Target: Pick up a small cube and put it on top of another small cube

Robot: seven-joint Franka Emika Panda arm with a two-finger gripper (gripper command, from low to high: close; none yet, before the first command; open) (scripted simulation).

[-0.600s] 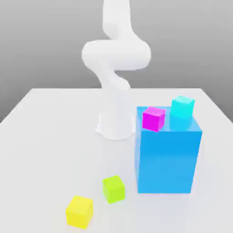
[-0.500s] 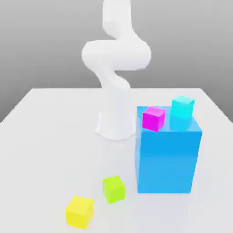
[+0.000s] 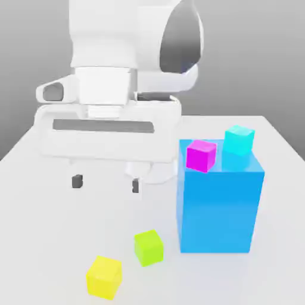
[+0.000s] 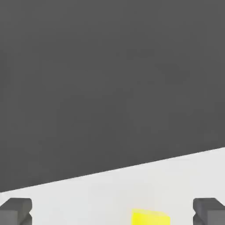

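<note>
Four small cubes and one big block share the white tabletop (image 3: pixel 53 238); going from the exterior view's left, the dark fingertips (image 3: pixel 77 181) of the white arm (image 3: pixel 113 71) come first, hanging above the tabletop with nothing between them; the jaws stand wide apart, and the gripper (image 3: pixel 106 183) holds nothing; in the hand view the two grey fingertips (image 4: pixel 16 210) sit far apart at the picture's edges, the gripper (image 4: pixel 113 212) open over the pale surface.

Next, low and toward the near edge, lies the yellow cube (image 3: pixel 104 276), resting flat on the tabletop, apart from the fingers; the hand view catches its upper part (image 4: pixel 150 217) between the fingertips' lines of sight, nearer to one finger than the other.

Just beside it, farther back and toward the exterior view's right, sits the lime-green cube (image 3: pixel 148 247), also flat on the tabletop; the two cubes are near each other but not touching.

Farther right stands the big blue block (image 3: pixel 219 208); on its top face rest the magenta cube (image 3: pixel 201 155) near the block's left corner and the cyan cube (image 3: pixel 239 141) behind it toward the right.
</note>
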